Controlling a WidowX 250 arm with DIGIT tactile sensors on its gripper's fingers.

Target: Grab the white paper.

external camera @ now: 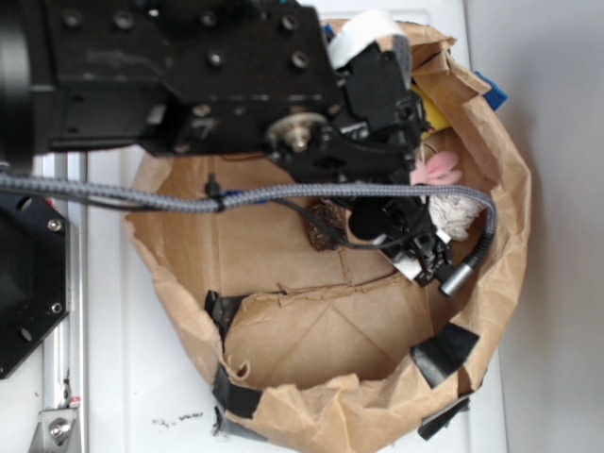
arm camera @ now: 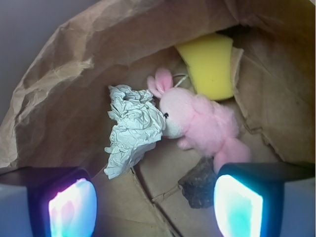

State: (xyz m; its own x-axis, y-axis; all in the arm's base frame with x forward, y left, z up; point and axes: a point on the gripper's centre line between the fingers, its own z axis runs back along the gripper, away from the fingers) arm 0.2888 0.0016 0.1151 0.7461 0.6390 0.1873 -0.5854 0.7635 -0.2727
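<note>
Glowing fingertips [arm camera: 72, 207] frame the wrist view, jaws open and empty. Beyond them the white paper [arm camera: 132, 127] lies in the paper bag [arm camera: 64, 89], touching the pink bunny [arm camera: 202, 123]. Centre left of the bunny, then close, avoiding plush.

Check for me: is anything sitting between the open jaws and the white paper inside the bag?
Nothing visible blocks it. In the wrist view the white paper lies ahead of the gripper, jaws spread, with bare bag floor between. The pink bunny touches the paper's right side, and a dark lump sits near the right jaw, off the line.
</note>
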